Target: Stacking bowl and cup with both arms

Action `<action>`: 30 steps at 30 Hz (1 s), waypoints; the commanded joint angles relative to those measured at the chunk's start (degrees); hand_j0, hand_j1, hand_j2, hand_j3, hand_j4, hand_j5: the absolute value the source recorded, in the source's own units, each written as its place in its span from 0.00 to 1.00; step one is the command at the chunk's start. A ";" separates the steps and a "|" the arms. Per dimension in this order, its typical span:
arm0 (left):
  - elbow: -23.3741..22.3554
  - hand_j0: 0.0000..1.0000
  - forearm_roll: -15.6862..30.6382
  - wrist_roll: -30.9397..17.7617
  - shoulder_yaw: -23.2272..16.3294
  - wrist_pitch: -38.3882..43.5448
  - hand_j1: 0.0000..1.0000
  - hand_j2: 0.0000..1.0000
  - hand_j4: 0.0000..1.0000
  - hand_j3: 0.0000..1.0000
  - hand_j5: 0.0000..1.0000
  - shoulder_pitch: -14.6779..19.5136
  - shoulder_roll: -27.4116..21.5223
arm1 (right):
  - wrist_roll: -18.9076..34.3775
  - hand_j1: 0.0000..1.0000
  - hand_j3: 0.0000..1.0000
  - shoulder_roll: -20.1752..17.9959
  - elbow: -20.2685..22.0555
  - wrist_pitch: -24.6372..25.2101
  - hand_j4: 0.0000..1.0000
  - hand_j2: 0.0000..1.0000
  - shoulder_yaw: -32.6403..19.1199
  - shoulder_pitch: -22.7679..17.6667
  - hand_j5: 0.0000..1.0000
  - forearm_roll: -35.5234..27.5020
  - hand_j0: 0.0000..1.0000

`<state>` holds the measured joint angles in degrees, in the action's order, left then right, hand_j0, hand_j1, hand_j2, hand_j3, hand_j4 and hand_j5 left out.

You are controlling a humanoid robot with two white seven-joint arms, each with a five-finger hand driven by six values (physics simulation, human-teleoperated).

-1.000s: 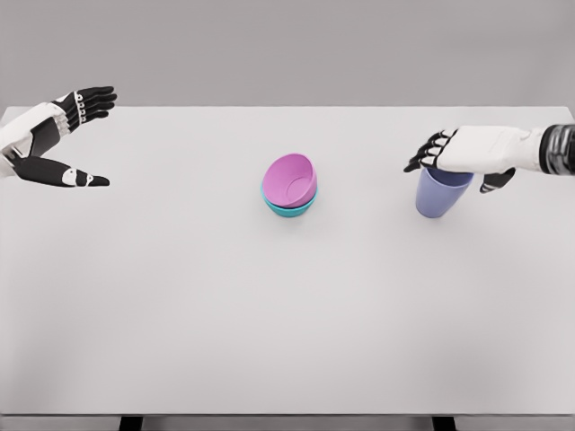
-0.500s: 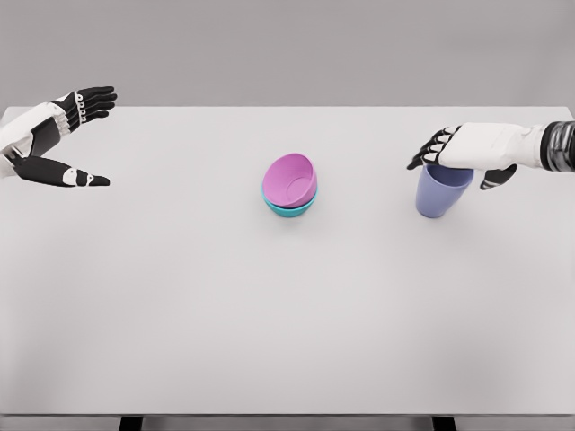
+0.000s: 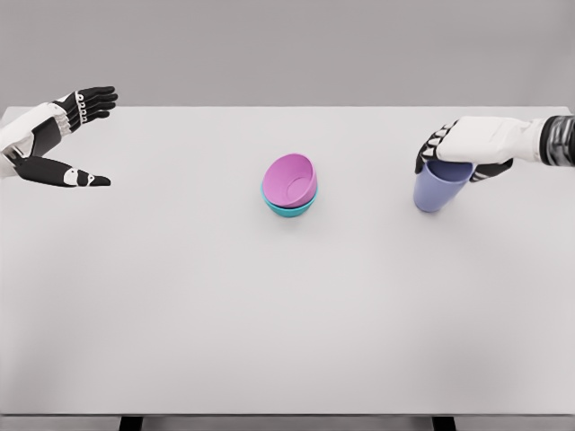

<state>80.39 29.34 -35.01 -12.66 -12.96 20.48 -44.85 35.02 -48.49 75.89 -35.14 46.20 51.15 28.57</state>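
Simply smooth tapered cup (image 3: 440,189) — fingers (image 3: 429,149) curled.

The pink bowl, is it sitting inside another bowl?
Yes, the pink bowl rests tilted inside a teal bowl at the middle of the table.

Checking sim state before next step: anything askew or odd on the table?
Pink bowl sits tilted in the teal bowl, not nested flat. Purple cup leans slightly under the right hand. Nothing spilled.
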 commanded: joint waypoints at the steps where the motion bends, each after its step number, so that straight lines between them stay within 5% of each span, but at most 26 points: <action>1: 0.03 1.00 0.36 0.01 0.01 0.04 1.00 1.00 1.00 1.00 1.00 0.00 -0.06 | -0.02 0.68 0.68 -0.03 -0.04 0.14 0.68 0.68 -0.23 0.09 0.68 -0.71 0.68; 13: 0.03 1.00 0.36 0.01 0.01 0.04 1.00 1.00 1.00 1.00 1.00 0.00 -0.06 | -0.02 0.65 0.65 2.43 1.10 0.14 0.65 0.65 -4.36 0.88 0.65 -3.69 0.65; 23: 0.03 1.00 0.36 0.01 0.01 0.04 1.00 1.00 1.00 1.00 1.00 0.00 0.12 | -0.02 0.65 0.65 2.52 12.08 0.14 0.65 0.65 -9.46 0.88 0.65 -10.72 0.65; 30: 0.03 1.00 0.36 0.01 0.01 0.04 1.00 1.00 1.00 1.00 1.00 0.00 0.12 | -0.02 0.65 0.65 8.67 12.71 0.14 0.65 0.65 -9.46 1.32 0.65 -10.81 0.65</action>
<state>80.39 29.34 -35.01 -12.66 -12.96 20.48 -44.68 35.05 -41.56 88.30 -35.19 36.86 52.56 18.23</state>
